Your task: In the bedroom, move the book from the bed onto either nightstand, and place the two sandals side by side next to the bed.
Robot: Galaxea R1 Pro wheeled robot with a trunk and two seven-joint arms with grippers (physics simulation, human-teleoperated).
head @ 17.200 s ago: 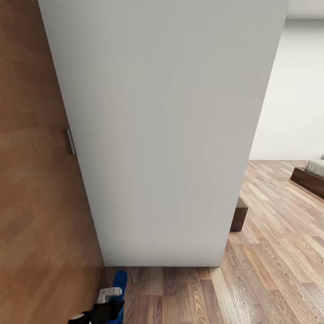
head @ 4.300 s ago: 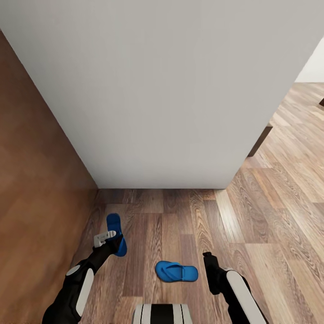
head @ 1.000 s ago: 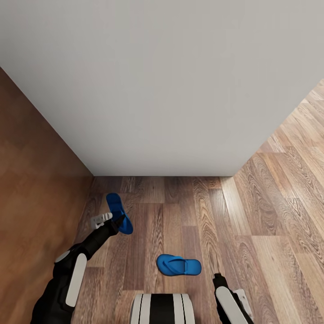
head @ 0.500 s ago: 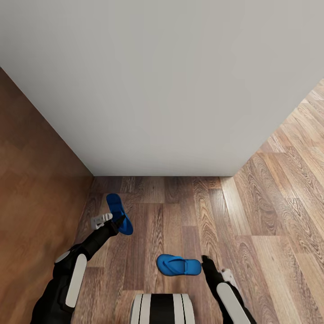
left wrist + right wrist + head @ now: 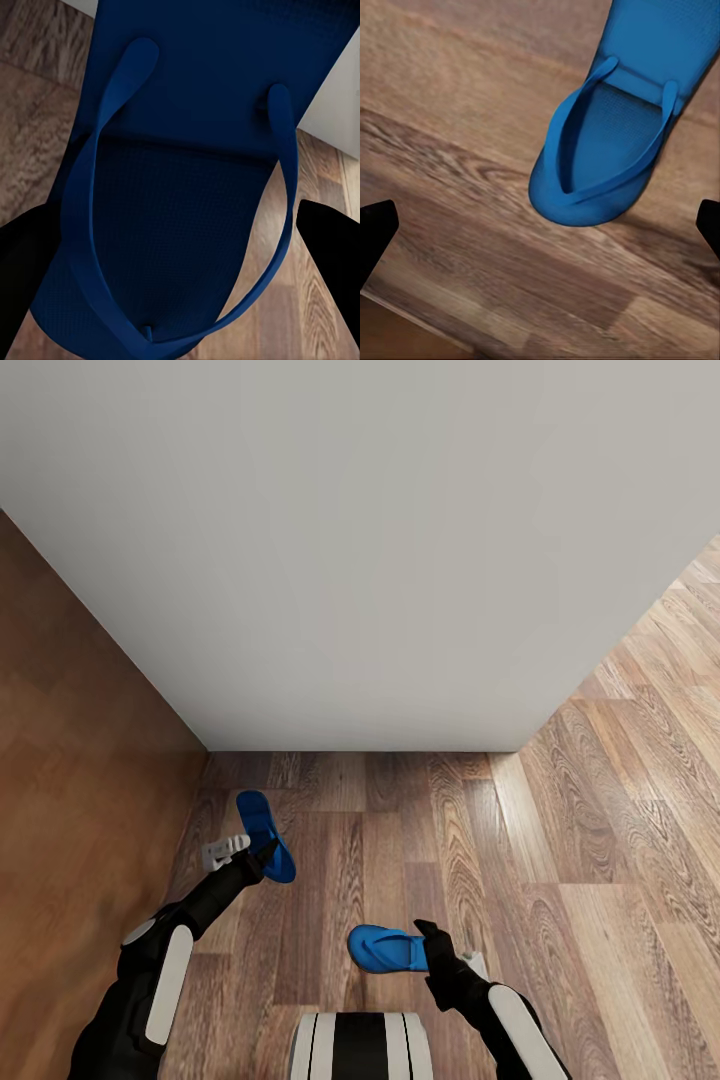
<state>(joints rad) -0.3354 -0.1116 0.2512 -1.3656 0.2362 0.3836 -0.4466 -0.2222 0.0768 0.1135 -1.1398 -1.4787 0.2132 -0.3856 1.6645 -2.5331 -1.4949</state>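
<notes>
a wood-plank floor is seen from the head camera, with a plain pale grey wall rising just ahead and a brown wooden panel closing the left side.

one blue sandal is held by the left gripper near the foot of the wooden panel; it lies roughly along the direction toward the wall, and whether it rests on the floor or is lifted off it cannot be told. in the left wrist view this sandal is seen very close and in shadow, its straps running across the sole, with one dark finger at each side of it, so the gripper is closed on the sandal's edges.

the second blue sandal lies flat on the floor in front of the robot's base, set crosswise to the first and well apart from it. the right gripper is seen at the end of that sandal, over it or touching it. in the right wrist view the sandal lies strap side up on the planks, rounded end nearest the camera, and the two dark fingertips stand wide apart at the picture's edges, the sandal's rounded end between them; the jaws are spread.
</notes>
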